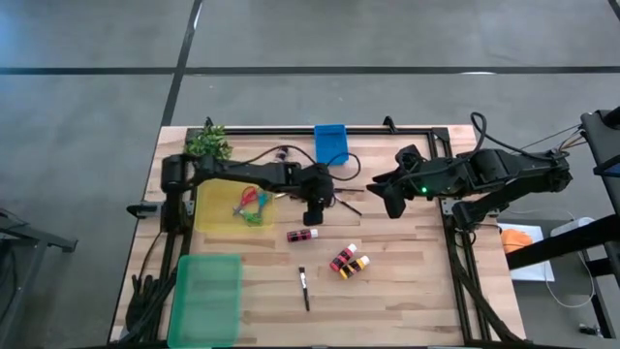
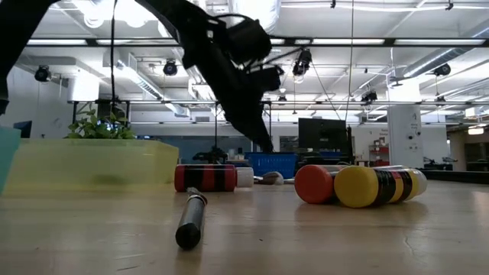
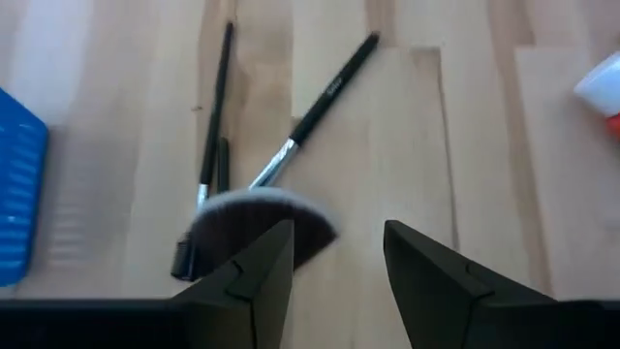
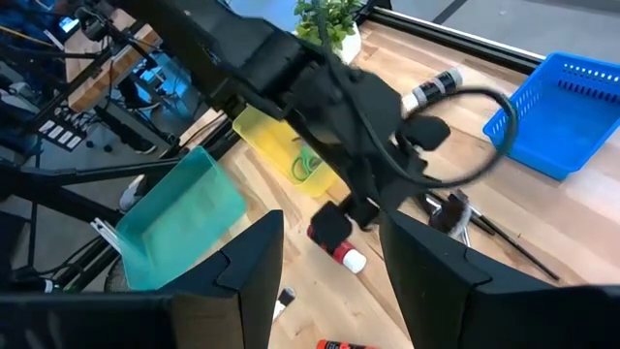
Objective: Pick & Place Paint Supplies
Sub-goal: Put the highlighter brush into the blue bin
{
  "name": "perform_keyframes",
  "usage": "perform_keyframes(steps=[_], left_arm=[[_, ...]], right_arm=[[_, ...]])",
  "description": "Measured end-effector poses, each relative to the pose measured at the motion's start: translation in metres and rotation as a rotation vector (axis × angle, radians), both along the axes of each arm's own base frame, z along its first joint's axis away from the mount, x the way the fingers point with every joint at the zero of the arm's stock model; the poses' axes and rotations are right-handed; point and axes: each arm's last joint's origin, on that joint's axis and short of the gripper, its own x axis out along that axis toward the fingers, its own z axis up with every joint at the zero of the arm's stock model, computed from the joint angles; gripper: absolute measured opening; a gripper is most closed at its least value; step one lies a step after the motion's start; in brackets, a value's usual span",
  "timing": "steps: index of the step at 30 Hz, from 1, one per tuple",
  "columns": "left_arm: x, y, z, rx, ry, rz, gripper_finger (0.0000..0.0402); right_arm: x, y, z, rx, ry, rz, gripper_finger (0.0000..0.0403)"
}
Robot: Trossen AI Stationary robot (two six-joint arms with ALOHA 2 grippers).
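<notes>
The left gripper's (image 3: 337, 254) fingers stand apart, nothing between them, just above a fan-headed paintbrush (image 3: 291, 145) lying crossed with a second thin brush (image 3: 214, 107) near the blue basket (image 1: 331, 143). The right gripper (image 4: 329, 254), fingers also apart and empty, hangs over the table's right side. The yellow tray (image 1: 205, 211) holds scissors (red and green handles) (image 1: 251, 204); the green tray (image 1: 205, 296) looks empty, though the view is small. A red-and-black bottle (image 1: 302, 235), two more bottles (image 1: 348, 262) and a brush (image 1: 303, 287) lie on the wood. No label is readable.
</notes>
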Motion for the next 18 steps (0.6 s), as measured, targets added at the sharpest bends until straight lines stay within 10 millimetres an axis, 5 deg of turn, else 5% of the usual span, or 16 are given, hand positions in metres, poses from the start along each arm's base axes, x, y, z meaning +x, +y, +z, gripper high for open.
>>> perform_keyframes(steps=[18], left_arm=[[-0.022, 0.029, -0.032, 0.004, 0.143, 0.1, 0.0167]], right_arm=[[-0.001, 0.0, -0.002, 0.014, 0.021, -0.006, 0.0171]])
